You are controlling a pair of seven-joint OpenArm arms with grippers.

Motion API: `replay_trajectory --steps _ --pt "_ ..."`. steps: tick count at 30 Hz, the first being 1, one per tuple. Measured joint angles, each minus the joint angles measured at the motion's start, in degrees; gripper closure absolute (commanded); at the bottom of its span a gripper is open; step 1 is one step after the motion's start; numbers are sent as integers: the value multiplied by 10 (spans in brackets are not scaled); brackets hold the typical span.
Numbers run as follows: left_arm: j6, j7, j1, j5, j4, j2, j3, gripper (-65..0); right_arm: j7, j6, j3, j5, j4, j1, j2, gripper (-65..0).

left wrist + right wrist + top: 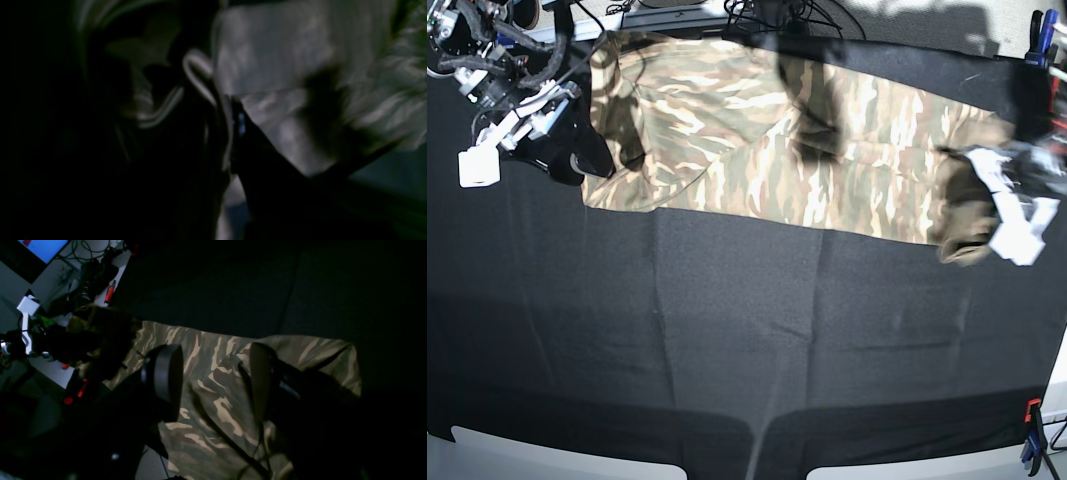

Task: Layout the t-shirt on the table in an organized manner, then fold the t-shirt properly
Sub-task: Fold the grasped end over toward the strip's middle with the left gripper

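T-shirt (767, 150): long axis across table (727, 330); left gripper (997, 205) clenched on one end, right gripper (577, 160) released above the other.

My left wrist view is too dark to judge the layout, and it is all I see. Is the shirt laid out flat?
Observer: Mostly. The shirt stretches along the far side of the table, but it bunches up where the left hand is shut on it.
Operator: Where is the right hand?
Observer: The right hand is at the opposite end, open, over the fabric.
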State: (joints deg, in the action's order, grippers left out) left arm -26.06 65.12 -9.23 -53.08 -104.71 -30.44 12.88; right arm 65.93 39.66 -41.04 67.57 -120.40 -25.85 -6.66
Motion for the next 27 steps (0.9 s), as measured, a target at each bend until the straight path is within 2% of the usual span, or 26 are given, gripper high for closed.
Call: replay_trajectory --steps 4,9,20,23,27 --pt "0 -12 -18 2 -3 69 1 0 0 0 0 0 0 0 0 -310" --pt "-1 -8 -32 2 -2 111 1 0 0 0 0 0 0 0 0 -310" --pt "0 7 -32 2 -2 114 -36 0 0 0 0 0 0 0 0 -310" --pt "-29 8 -36 4 -2 114 -62 0 0 0 0 0 0 0 0 -310" --pt "-29 0 -36 4 -2 114 -81 0 0 0 0 0 0 0 0 -310"
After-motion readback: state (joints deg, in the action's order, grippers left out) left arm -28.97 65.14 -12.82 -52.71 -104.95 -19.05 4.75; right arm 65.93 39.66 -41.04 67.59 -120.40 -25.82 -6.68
